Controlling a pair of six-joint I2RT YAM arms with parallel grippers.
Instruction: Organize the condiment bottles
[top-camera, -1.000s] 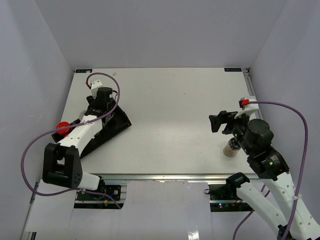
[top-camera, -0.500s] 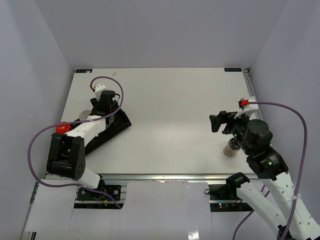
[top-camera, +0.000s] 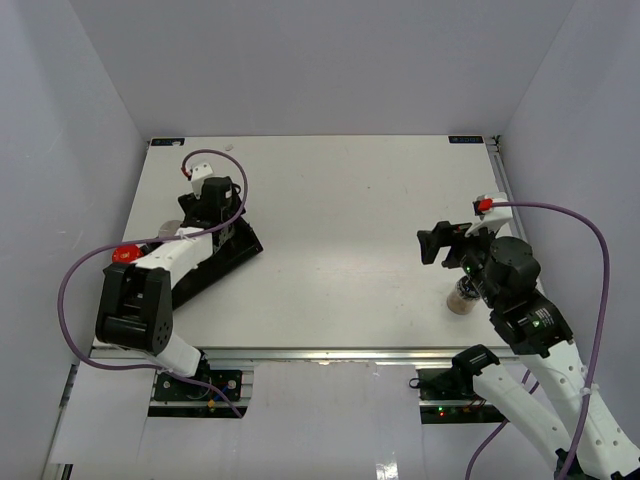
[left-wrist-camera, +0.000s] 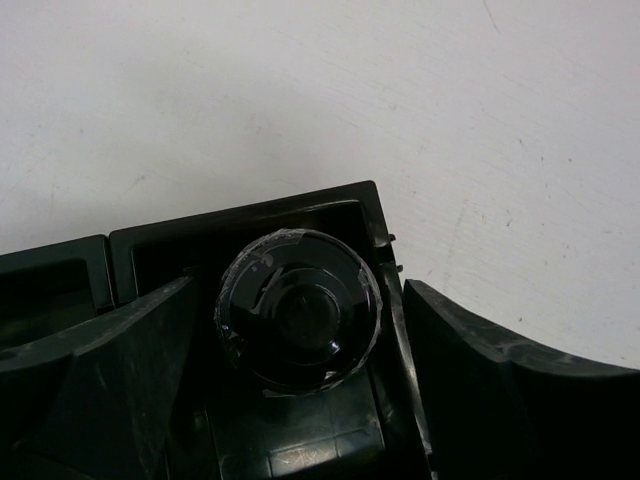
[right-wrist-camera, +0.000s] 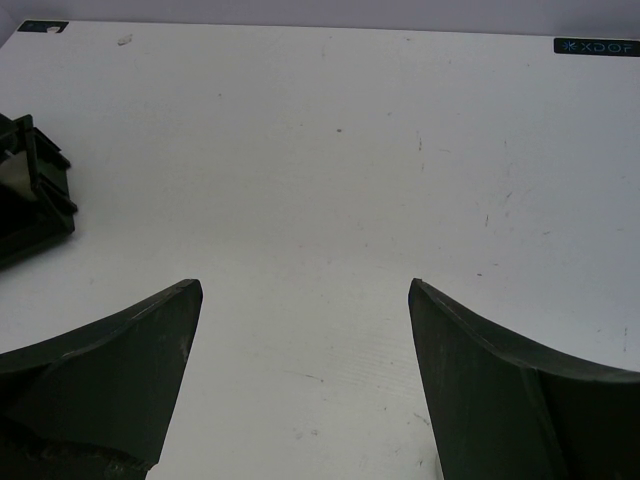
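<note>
placement looks finished: black-capped jar stands in the end compartment of the tray, left gripper spread wide astride it, holding nothing. right gripper, open and empty, hangs well right of the tray beside tan jar, probably the next grasp.

Flat white table top: matt, fine grain, small dark specks & hairline scuffs. Black compartmented plastic tray: moulded, semi-gloss. Small jar w/ black plastic cap: cap glossy, moulded rings on top; clear crinkled film round rim, shiny. Left gripper fingers: dark hard plastic, matt, edges scuffed pale & rough. Right gripper fingers: same matt plastic, whitish wear. Small clear jar w/ tan contents: see-through wall, glass or plastic unclear. White arm shells: smooth, slight sheen. Purple cables: smooth sheath. Silvery near-edge rail: bare metal.
</note>
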